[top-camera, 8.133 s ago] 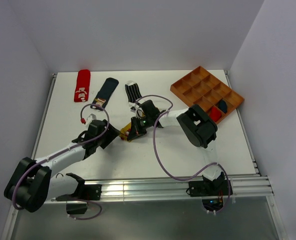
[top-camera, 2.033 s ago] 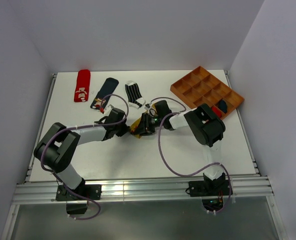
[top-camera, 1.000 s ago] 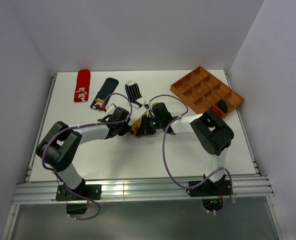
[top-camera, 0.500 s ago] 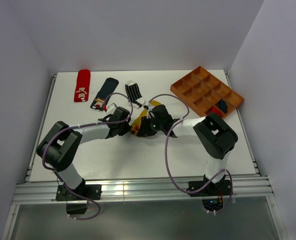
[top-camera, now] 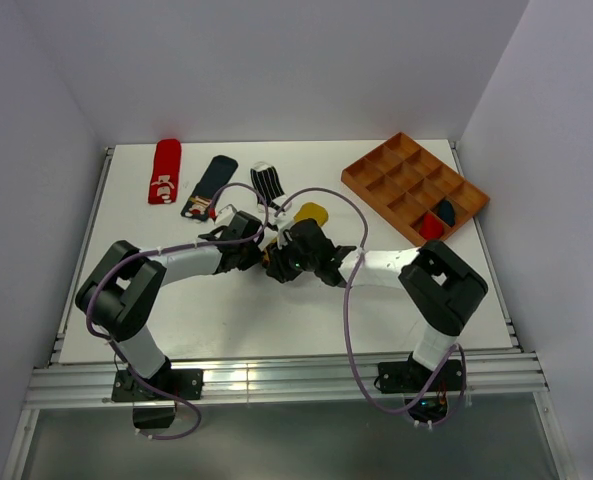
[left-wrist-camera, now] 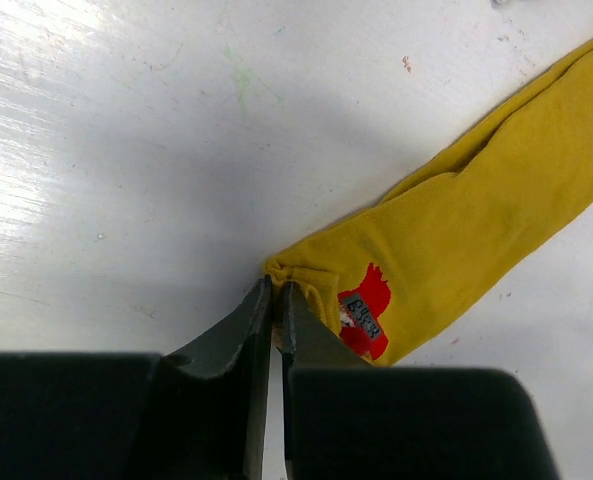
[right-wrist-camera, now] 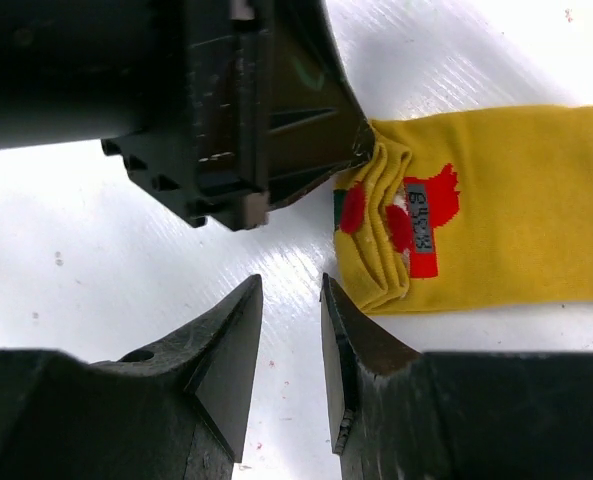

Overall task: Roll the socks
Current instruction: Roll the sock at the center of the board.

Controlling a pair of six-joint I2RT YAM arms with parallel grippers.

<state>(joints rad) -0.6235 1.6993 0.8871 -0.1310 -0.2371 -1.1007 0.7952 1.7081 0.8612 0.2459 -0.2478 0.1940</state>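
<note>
- Top external view: both arms reach in to the middle of the white worktop (top-camera: 226,310) and meet at the mustard yellow sock (top-camera: 312,213), which lies flat and runs away from them toward the orange tray (top-camera: 378,160).
- Left wrist view: the left fingers (left-wrist-camera: 262,312) are closed to a thin slit and pinch the bunched corner of that sock's near end, just beside its red mark with a grey label.
- Right wrist view: the right fingers (right-wrist-camera: 242,312) stand narrowly apart with bare worktop between them, holding nothing, their tips just short of the sock's folded edge.
- Along the far edge lie three flat socks: the red sock (top-camera: 165,170), the navy sock with a patch (top-camera: 210,184) and the striped sock (top-camera: 268,183).
- Two small bundles sit in neighbouring compartments at the tray's right end: a red bundle (top-camera: 431,228) and a navy bundle (top-camera: 444,210).
</note>
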